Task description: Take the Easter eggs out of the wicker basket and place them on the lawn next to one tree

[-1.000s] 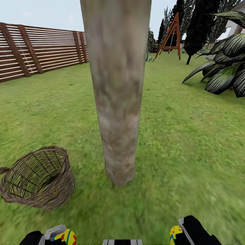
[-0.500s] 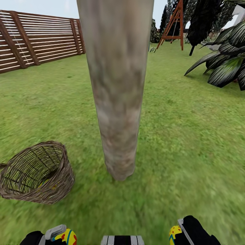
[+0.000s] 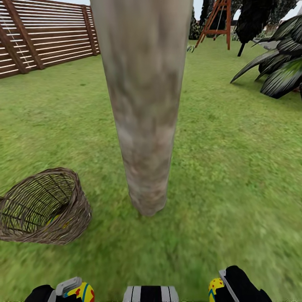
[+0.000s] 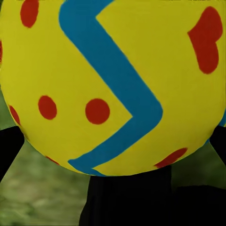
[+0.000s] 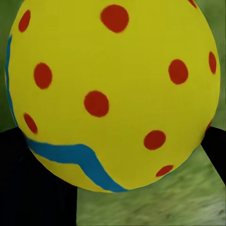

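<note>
I am holding an Easter egg (image 3: 83,291) pinched in my left hand (image 3: 69,288) and a second egg (image 3: 216,287) in my right hand (image 3: 230,284), low over the lawn (image 3: 226,176). The tree (image 3: 144,126) trunk is standing straight ahead, the wicker basket (image 3: 44,206) standing upright to its left. Fence (image 3: 46,37) and swing frame (image 3: 218,19) beyond are sliding upward as my view keeps dipping.
</note>
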### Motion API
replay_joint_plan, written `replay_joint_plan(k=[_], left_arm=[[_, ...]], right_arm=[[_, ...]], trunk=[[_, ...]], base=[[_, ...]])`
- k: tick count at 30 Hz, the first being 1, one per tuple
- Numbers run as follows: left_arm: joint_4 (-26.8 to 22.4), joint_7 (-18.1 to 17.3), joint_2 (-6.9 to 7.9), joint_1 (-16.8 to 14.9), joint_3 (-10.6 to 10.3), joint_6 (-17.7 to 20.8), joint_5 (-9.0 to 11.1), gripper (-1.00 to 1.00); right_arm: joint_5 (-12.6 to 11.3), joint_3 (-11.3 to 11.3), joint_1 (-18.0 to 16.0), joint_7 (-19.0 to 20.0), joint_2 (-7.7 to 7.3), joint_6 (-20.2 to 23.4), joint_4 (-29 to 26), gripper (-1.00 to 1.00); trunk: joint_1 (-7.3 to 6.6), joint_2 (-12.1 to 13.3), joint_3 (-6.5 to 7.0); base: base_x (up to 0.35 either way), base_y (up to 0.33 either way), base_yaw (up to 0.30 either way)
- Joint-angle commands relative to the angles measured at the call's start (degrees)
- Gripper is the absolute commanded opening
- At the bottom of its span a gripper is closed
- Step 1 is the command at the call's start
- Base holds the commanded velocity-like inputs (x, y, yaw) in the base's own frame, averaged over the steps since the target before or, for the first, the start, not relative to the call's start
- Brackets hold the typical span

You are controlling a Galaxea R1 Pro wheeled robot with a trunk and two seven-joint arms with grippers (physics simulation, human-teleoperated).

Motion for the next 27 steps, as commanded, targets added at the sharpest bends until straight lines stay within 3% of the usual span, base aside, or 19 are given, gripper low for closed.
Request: replay_joint_plan(k=[1,9,10,27], left_arm=[[0.0,0.0,-0.03,0.0,0.1,0.3,0.2,-1.00],[0.0,0.0,0.03,0.0,0.1,0.3,0.2,-1.00],[0.0,0.0,0.00,0.0,0.1,0.3,0.2,-1.00],[0.0,-0.1,-0.04,0.0,0.0,0.3,0.3,-1.00]], right_arm=[[0.6,0.2,0.0,0.5,-0.06,0.3,-0.1,-1.00],[0.6,0.1,0.0,0.5,-0.06,0.2,-0.1,-1.00],[0.6,0.1,0.0,0.5,-0.07,0.2,-0.1,1.00],[0.6,0.1,0.0,0.5,-0.06,0.2,-0.1,1.00]], trunk=[[0.01,0.0,-0.27],[0.06,-0.1,-0.71],[0.06,-0.1,-0.71],[0.12,-0.1,-1.16]], base=[[0.000,0.000,0.000],[0.000,0.000,0.000],[0.000,0.000,0.000],[0.000,0.000,0.000]])
